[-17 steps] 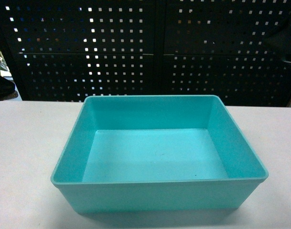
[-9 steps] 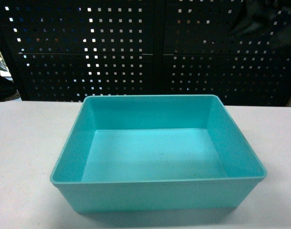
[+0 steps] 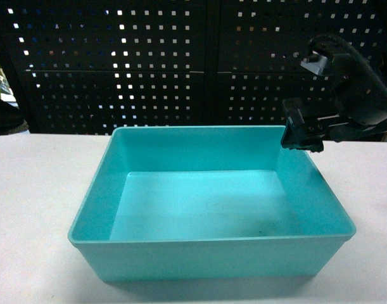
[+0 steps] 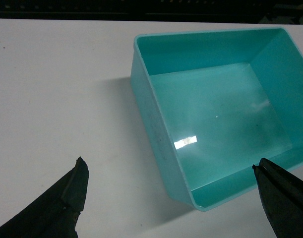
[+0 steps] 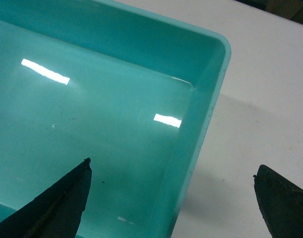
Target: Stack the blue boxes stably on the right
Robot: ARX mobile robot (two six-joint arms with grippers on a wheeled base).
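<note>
A single turquoise tub (image 3: 212,209) sits upright on the white table (image 3: 35,190), open side up and nothing inside it, in the middle of the head view with its long axis running left to right and a long wall facing the camera. Behind the table stands a dark pegboard wall (image 3: 149,63). The right gripper (image 3: 302,134) hangs over the tub's far right corner, its fingers spread wide on either side of the right-hand wall, gripping nothing. The left gripper (image 4: 171,198) is also wide open and holds nothing, poised above the table with one finger (image 4: 67,198) over bare tabletop and the other over the tub's near corner.
</note>
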